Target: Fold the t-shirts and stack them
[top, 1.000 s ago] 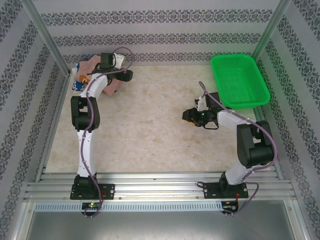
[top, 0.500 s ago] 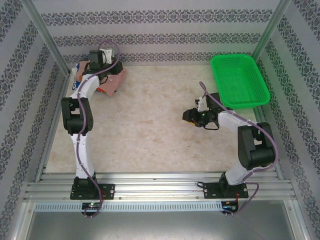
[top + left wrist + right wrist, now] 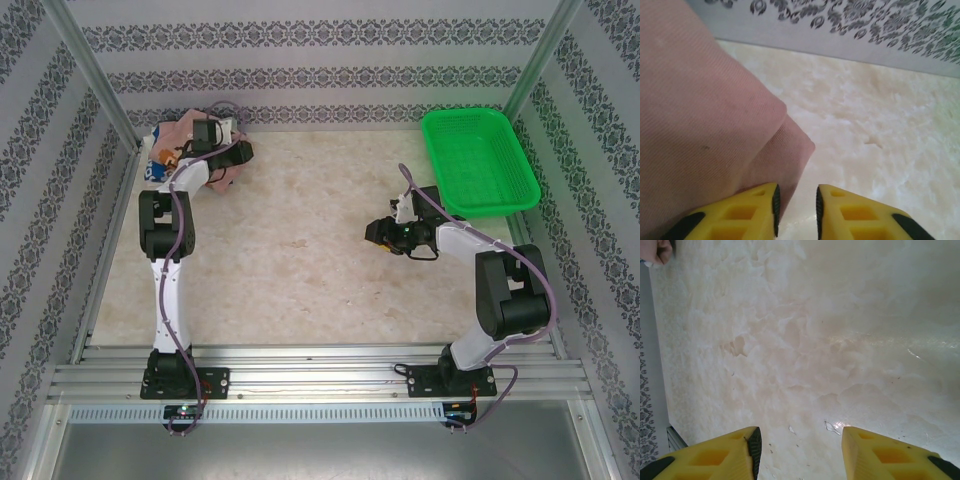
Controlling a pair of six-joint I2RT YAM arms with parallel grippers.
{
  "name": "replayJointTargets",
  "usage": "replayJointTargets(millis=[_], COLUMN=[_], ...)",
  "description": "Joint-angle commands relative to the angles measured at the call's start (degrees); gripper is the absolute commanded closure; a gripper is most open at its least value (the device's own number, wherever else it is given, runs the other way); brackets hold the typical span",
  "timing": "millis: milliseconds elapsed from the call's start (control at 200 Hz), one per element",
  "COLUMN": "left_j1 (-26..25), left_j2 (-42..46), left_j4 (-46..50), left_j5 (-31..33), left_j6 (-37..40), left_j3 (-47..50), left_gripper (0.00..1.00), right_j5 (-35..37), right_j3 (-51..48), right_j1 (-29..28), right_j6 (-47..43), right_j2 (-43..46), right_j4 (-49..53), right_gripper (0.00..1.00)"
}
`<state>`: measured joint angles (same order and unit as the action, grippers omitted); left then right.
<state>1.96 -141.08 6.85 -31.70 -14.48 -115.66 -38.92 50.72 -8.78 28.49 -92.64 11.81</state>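
Observation:
The dusty pink t-shirt [image 3: 182, 130] lies crumpled in the table's back left corner, with a fold [image 3: 218, 174] trailing forward. A bit of the royal blue t-shirt [image 3: 151, 173] peeks out at the left edge of the heap. My left gripper [image 3: 240, 152] sits low at the heap's right side. In the left wrist view the pink t-shirt [image 3: 705, 125] covers the left half. My left gripper [image 3: 796, 192] is narrowly open, and the cloth's folded edge lies beside and under the left finger [image 3: 757, 202]. My right gripper [image 3: 385, 232] [image 3: 800, 432] hangs half open over bare tabletop, holding nothing.
An empty green mesh basket [image 3: 478, 160] stands at the back right. Patterned walls and metal posts close in the table on three sides. The back wall [image 3: 865, 35] runs close behind the pink cloth. The marbled tabletop [image 3: 310, 250] lies between the arms.
The left arm swung back into the corner and then returned forward to the right side of the heap, shifting the pink cloth. The right arm has not moved.

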Motion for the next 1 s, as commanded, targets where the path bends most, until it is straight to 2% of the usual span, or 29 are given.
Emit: replayJointTargets(millis=[0, 55, 135, 185, 240, 355, 480, 525, 569, 649, 729, 779, 809, 929, 999], left_j1=[0.6, 1.4, 2.8, 3.6, 4.9, 8.2, 12.9, 14.5, 15.3, 14.7, 14.6, 14.4, 14.1, 12.3, 8.5], left_j2=[0.8, 2.2, 4.9, 7.1, 10.2, 17.5, 26.6, 30.4, 33.8, 38.6, 42.5, 46.7, 50.2, 63.4, 69.5], left_j4=[-5.2, -7.7, -12.8, -16.3, -19.2, -24.0, -24.6, -23.4, -20.6, -12.2, -8.9, -10.9, -13.1, -20.9, -20.6], left_j5=[-2.3, -3.6, -6.0, -7.9, -8.5, -9.6, -10.0, -9.1, -6.7, 1.4, 4.5, 7.4, 10.4, 20.7, 29.0], left_j6=[-3.5, -5.7, -10.0, -12.8, -15.3, -19.0, -18.4, -16.3, -12.7, -3.7, -2.5, -2.3, -2.2, -2.1, 1.5], left_j3=[-2.1, -2.0, -0.9, 0.1, 1.9, 8.0, 16.8, 20.7, 23.5, 24.2, 26.3, 32.4, 37.6, 58.5, 66.3], left_gripper=[0.67, 0.60, 0.34, 0.23, 0.14, 0.03, 0.00, 0.00, 0.00, 0.00, 0.00, 0.00, 0.00, 0.00, 0.00], right_j5=[0.2, 0.4, 0.4, 0.3, 0.4, 0.2, 0.5, 1.5, 2.9, 7.4, 15.4, 19.2, 22.8, 33.8, 39.9], right_j3=[-0.5, -0.7, -1.0, -1.2, -1.6, -2.8, -4.0, -4.7, -5.4, -6.0, -6.3, -6.9, -7.6, -12.5, -15.2], right_j1=[0.2, 0.2, 0.4, 0.4, 0.4, 0.5, 0.6, 0.7, 0.8, 0.9, 1.4, 2.4, 2.7, 5.7, 7.6], right_j6=[-0.7, -1.0, -1.1, -1.0, -1.1, -0.6, -0.7, -0.9, -1.2, -3.2, -6.0, -7.5, -8.4, -10.4, -12.6], right_j2=[2.2, 2.7, 3.2, 3.5, 3.9, 4.5, 6.4, 8.1, 10.2, 14.9, 20.1, 23.4, 25.4, 32.4, 35.3], right_j4=[1.2, 1.5, 1.6, 1.6, 1.4, 0.5, 0.1, -0.2, -0.5, 0.4, 2.9, 3.4, 3.4, -0.2, -2.5], right_gripper=[0.52, 0.52, 0.52, 0.52, 0.51, 0.51, 0.47, 0.39, 0.33, 0.23, 0.14, 0.11, 0.02, 0.02, 0.02])
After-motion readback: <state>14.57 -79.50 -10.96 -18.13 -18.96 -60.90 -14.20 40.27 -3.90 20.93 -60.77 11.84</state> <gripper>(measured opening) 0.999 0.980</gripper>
